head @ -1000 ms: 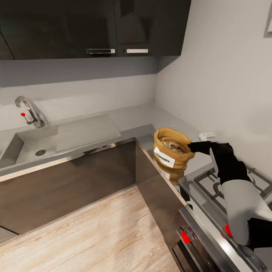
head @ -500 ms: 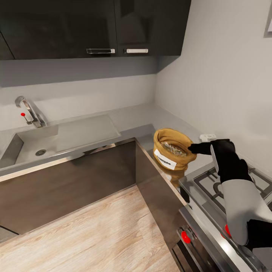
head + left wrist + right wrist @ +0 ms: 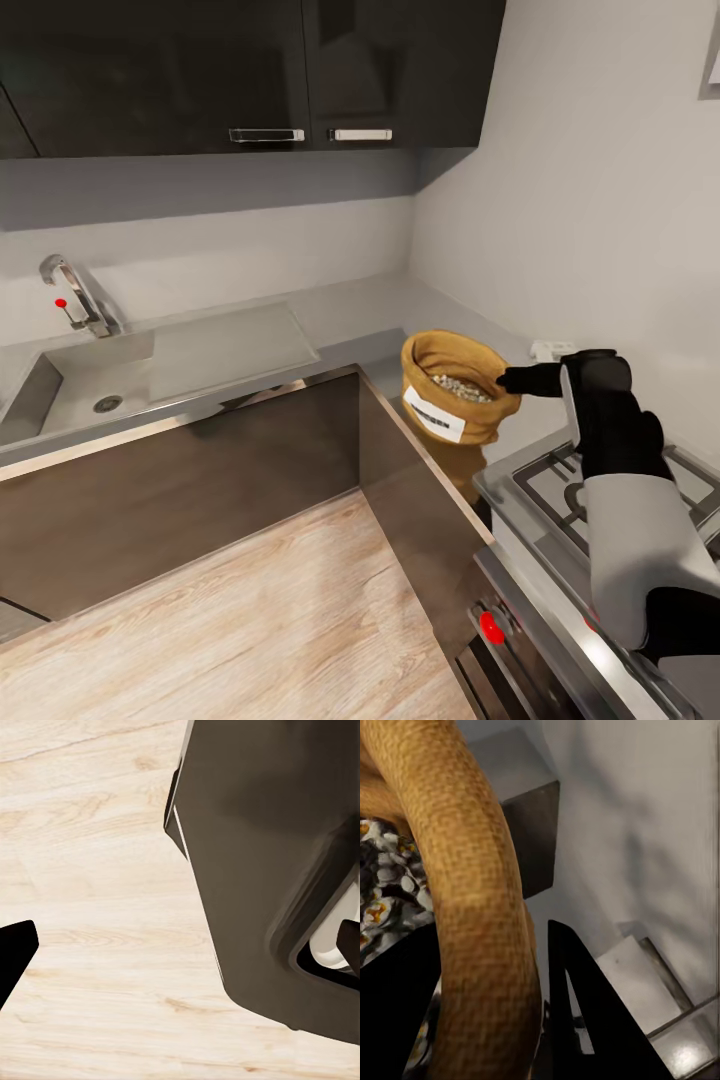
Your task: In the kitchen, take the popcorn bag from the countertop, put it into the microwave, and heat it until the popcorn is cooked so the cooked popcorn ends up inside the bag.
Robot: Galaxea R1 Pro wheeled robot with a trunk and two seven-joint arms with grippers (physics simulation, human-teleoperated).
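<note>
The popcorn bag (image 3: 452, 392), a tan sack with a white label, hangs tilted just above the countertop (image 3: 330, 318) in the corner. Pale popcorn (image 3: 460, 386) fills its mouth. My right gripper (image 3: 512, 380) is shut on the bag's rolled rim at the side nearer the wall. In the right wrist view the rim (image 3: 472, 907) runs between the dark fingers (image 3: 585, 1020), with popcorn (image 3: 390, 885) beside it. My left gripper (image 3: 180, 949) is open over the wood floor, fingertips (image 3: 15, 952) far apart. The microwave is out of view.
A gas stove (image 3: 560, 500) with red knobs lies under my right arm. A sink (image 3: 90, 385) and faucet (image 3: 75, 290) sit at the left. Dark upper cabinets (image 3: 250, 70) hang above. A wall socket (image 3: 548, 351) is behind the gripper. Wood floor (image 3: 250, 620) lies below.
My right gripper has risen with the popcorn bag, lifting it off the countertop and shifting it slightly left. The camera has not moved.
</note>
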